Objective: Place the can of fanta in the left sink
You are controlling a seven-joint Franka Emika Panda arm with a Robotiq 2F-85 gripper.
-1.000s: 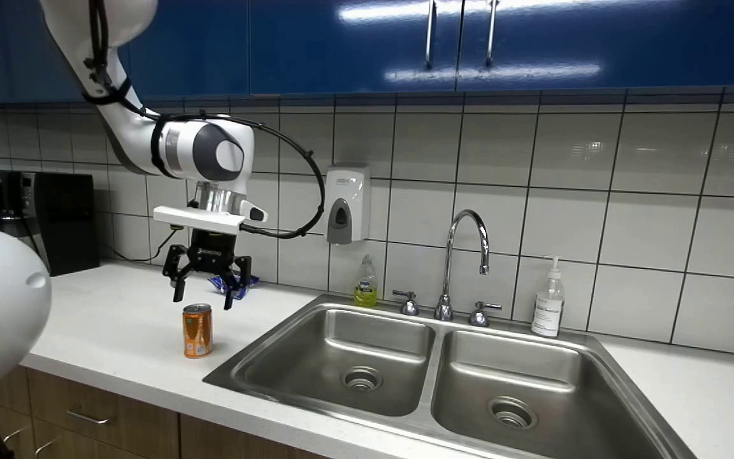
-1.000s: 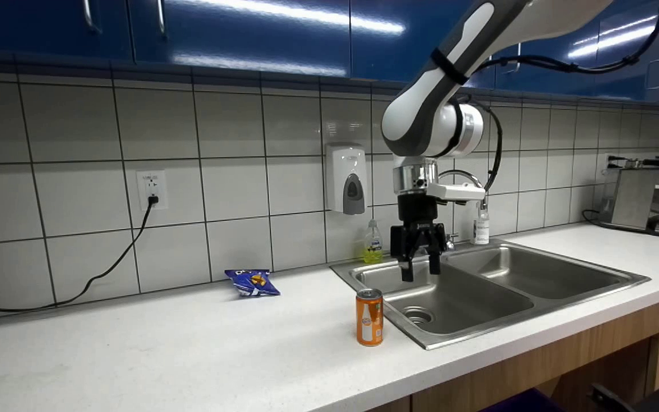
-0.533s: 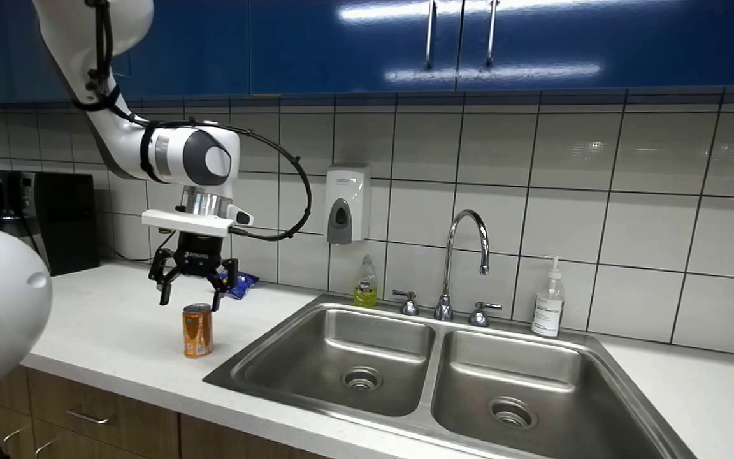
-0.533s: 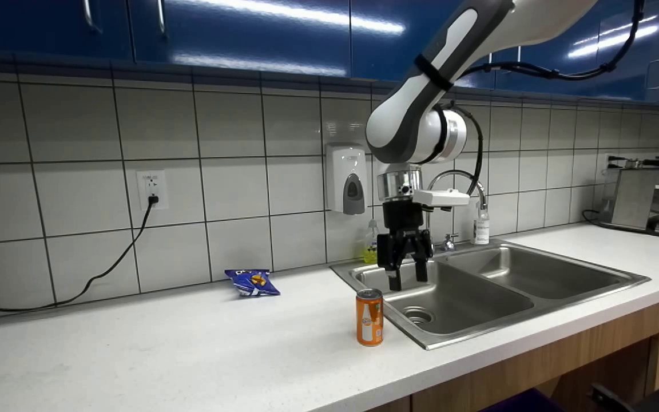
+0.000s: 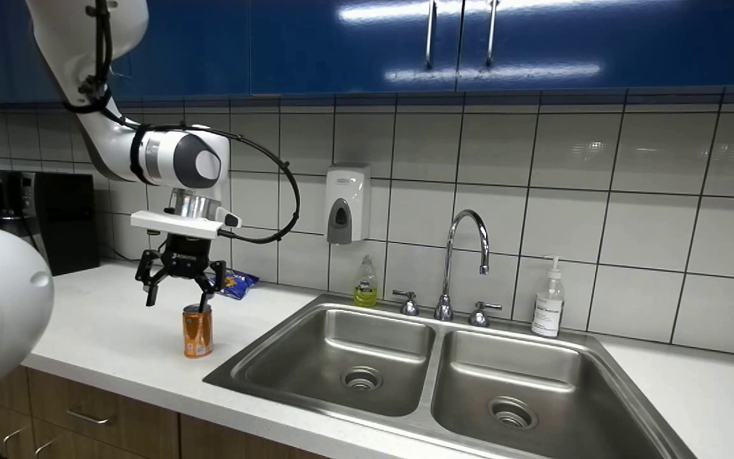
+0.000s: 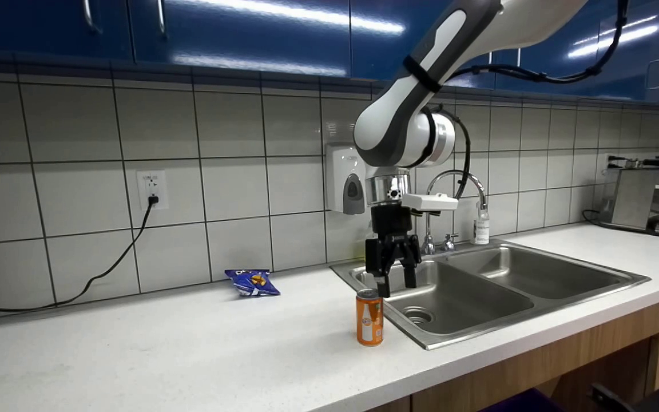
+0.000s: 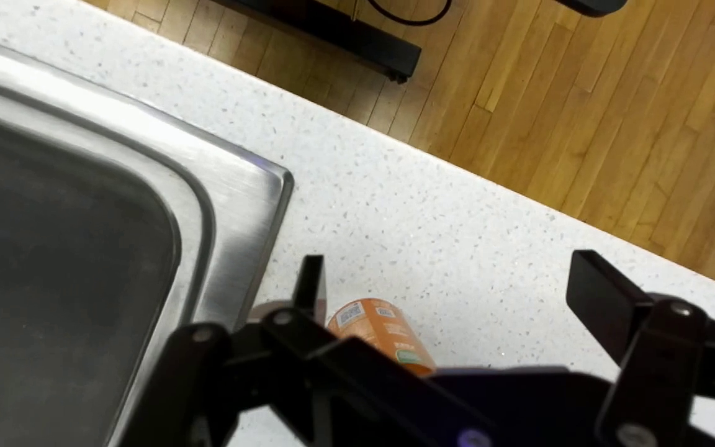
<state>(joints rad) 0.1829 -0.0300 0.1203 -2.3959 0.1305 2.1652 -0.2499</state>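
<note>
My black two-fingered end effector (image 5: 176,306) spread, near an upright orange cylindrical metal can (image 5: 197,335), rectangular stainless-steel left sink (image 5: 306,380) at the can's three o'clock in both exterior views

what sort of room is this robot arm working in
Probably a kitchen, perhaps a shared one such as an office break room. The double-basin stainless steel sink and glossy blue overhead cabinets suggest a kitchen; the white-and-grey wall-mounted dispenser hints at shared use.
</note>
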